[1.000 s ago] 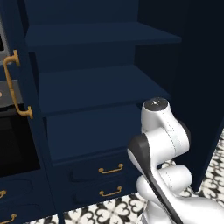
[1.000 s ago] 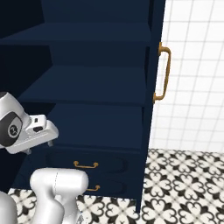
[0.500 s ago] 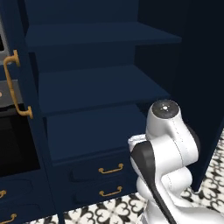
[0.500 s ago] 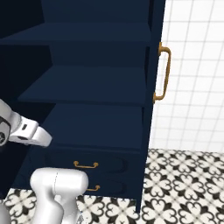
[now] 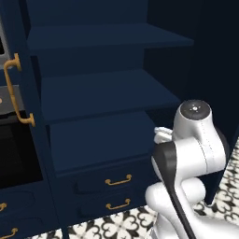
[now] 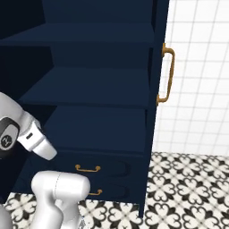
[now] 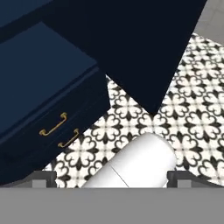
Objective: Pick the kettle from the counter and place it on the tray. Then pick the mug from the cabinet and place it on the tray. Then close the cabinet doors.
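The cabinet (image 5: 107,93) stands in front of me with both cabinet doors swung open. Its left door (image 5: 16,149) carries a long brass handle (image 5: 16,88). The right door (image 6: 156,89) shows edge-on with its own brass handle (image 6: 166,74), and its lower corner (image 7: 144,43) hangs over the floor in the hand view. My gripper (image 7: 111,179) is open, its fingertips (image 7: 43,178) wide apart, and it looks down at the floor beside the drawers (image 7: 57,124), holding nothing. The kettle, the tray, the mug and the counter are out of view.
Two drawers with curved brass handles (image 5: 117,179) sit under the lowest shelf. A black oven front (image 5: 14,154) lies left of the left door. A white tiled wall (image 6: 201,67) and the black-and-white patterned floor (image 6: 188,188) lie right of the right door.
The arm has swung to the right and its upper joint has shifted that way. The hand has turned and now sticks out to the left of the arm in the left view. The cabinet and its doors have not moved.
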